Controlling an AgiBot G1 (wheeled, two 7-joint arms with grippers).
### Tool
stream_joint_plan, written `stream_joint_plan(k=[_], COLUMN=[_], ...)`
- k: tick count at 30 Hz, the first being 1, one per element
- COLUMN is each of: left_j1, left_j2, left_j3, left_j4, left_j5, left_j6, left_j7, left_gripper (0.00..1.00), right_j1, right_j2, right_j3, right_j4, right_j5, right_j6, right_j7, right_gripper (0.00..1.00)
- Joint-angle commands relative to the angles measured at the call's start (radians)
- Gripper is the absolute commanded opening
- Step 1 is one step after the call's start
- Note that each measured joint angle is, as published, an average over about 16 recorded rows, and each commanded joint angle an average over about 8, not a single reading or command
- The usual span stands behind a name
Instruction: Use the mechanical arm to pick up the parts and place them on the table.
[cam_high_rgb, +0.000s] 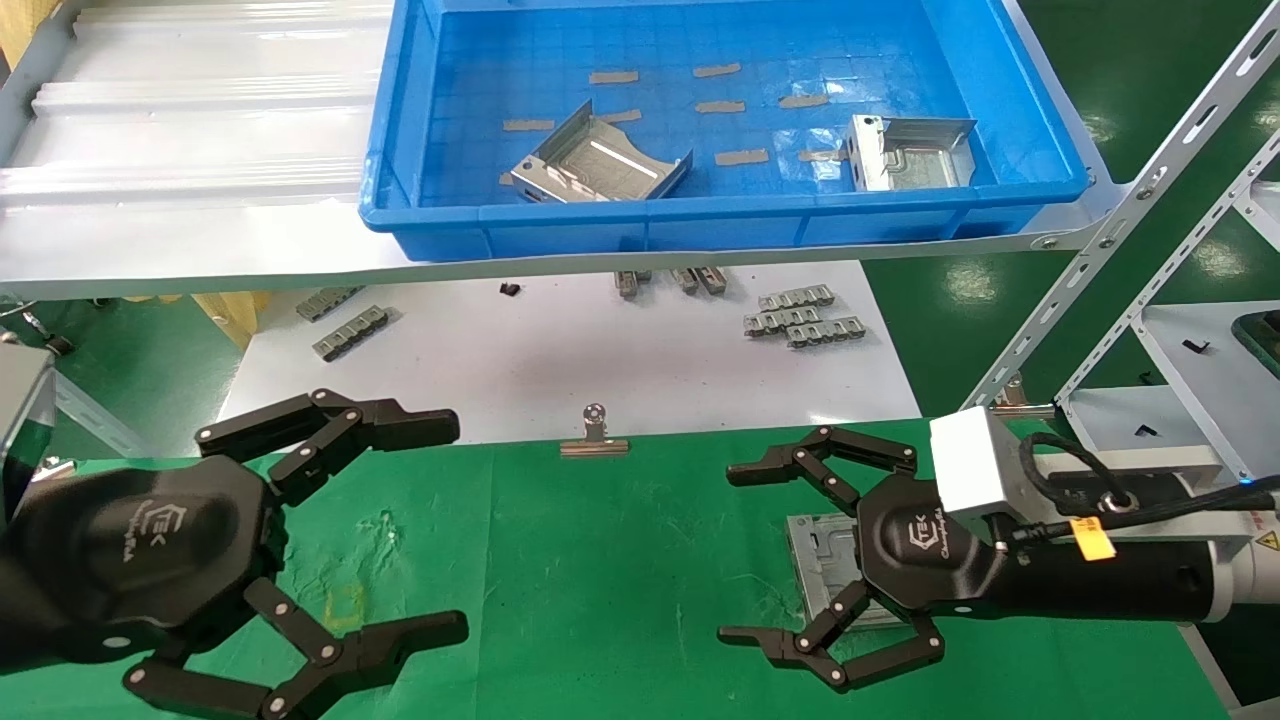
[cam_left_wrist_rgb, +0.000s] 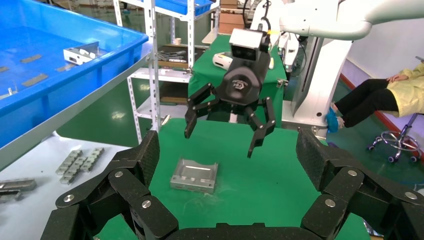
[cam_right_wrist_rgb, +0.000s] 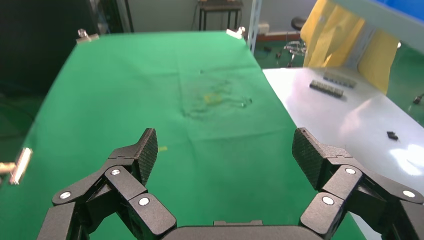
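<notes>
Hovering above the flat part (cam_high_rgb: 822, 565) on your green table (cam_high_rgb: 600, 560), walls up, the right gripper (cam_high_rgb: 728, 553) is spread, empty.

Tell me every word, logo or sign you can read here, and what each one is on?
White logo with slanted lettering on the left gripper palm: too blurred to read.
Same white logo and lettering on the right gripper palm: too small to read.
Yellow tag on the right arm's cable: no readable text.
Yellow triangle warning sticker on the right arm: symbol too small to make out.
No other writing is visible.
</notes>
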Motion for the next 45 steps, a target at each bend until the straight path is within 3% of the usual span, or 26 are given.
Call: stream_joint_plan(k=[1,29,34,45], left_j1=[0.000,0.000,0.000,0.000], left_j2=[0.000,0.000,0.000,0.000], left_j3=[0.000,0.000,0.000,0.000], left_j4=[0.000,0.000,0.000,0.000], left_j5=[0.000,0.000,0.000,0.000], left_j6=[0.000,0.000,0.000,0.000], left_j7=[0.000,0.000,0.000,0.000], left_gripper=[1.00,1.00,1.00,1.00], right_j1=[-0.023,-0.338,-0.360,-0.347], right_j2=[0.006,0.090,0.095,0.093], right_j3=[0.036,0.525,0.559,0.537], right_j4=[0.027,0.387,0.412,0.396], right_j5=[0.004,0.058,0.063,0.062], right_j6=[0.000,0.005,0.004,0.005], right_j7=[0.025,0.360,0.377,0.366], right_gripper=[1.00,1.00,1.00,1.00])
